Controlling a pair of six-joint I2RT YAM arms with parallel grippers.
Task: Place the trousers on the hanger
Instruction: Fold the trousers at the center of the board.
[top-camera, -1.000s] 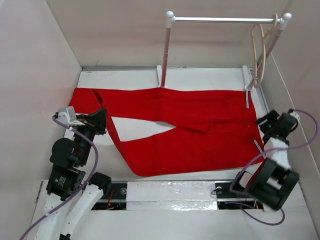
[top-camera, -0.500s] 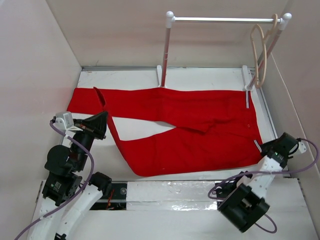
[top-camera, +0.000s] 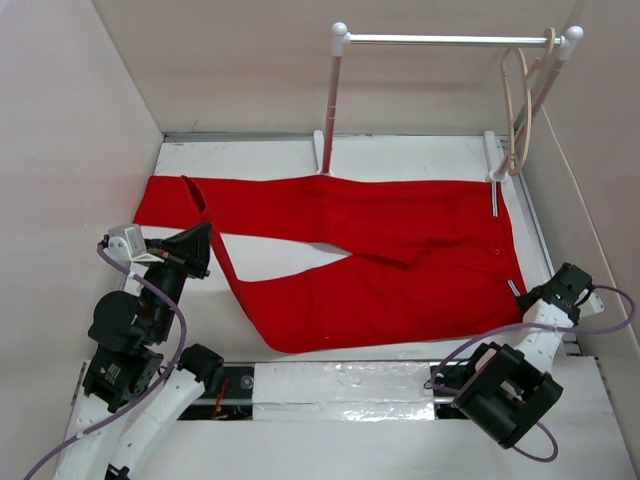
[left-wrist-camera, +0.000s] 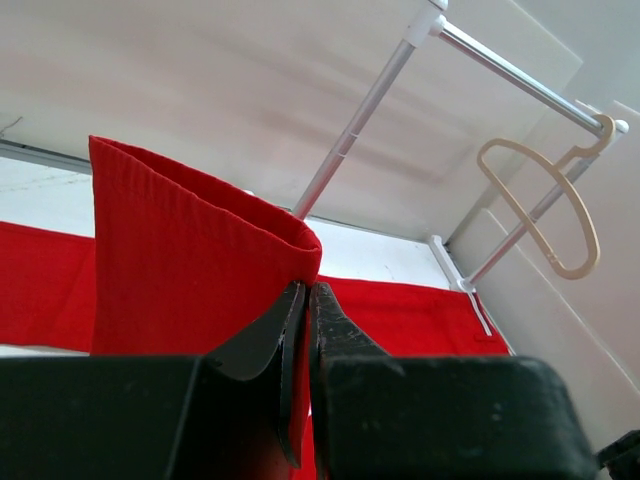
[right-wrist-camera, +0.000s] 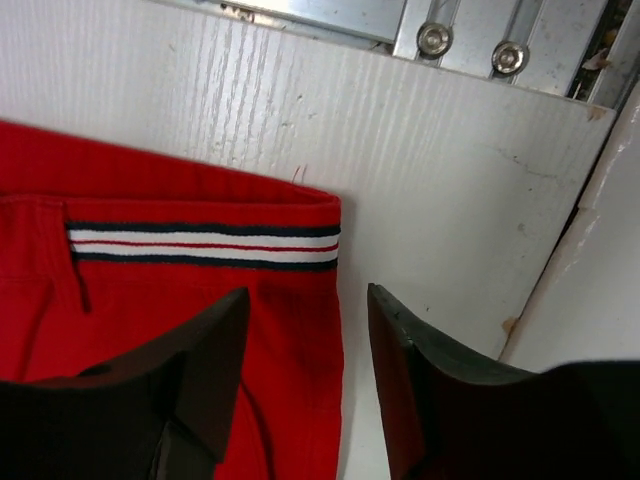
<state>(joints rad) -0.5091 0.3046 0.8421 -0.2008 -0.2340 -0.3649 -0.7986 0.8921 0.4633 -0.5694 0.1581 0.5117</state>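
As seen from above, item one is the white table (top-camera: 400, 155), walled on the left, far and right sides, with both arm bases at its near edge

Item two: the trousers (top-camera: 400, 250), bright red cloth, spread mostly flat across the middle of the table. The waist lies to the right and the two legs run to the left. The far leg lies straight along the far side, and the near leg angles toward the near left. The cuff end of the near leg is raised off the table in a folded peak

Item three: the white metal rail stand (top-camera: 450, 40), two posts and a crossbar, standing at the far edge behind the trousers

Item four: the hanger (top-camera: 515, 168), slim and beige, hooked over the right end of the crossbar. It dangles at the far right, not touching the trousers

Item five: the left gripper (top-camera: 205, 240), at the near left, fingers pressed together and pinching the raised cuff fold

Item six: the right gripper (right-wrist-camera: 306, 310), low at the right edge of the table. Its fingers are spread, one on either side of the waist's near right corner, with nothing clamped between them

Item seven: the striped trim (right-wrist-camera: 200, 245), white with dark edging, running along the waistband just ahead of the right gripper
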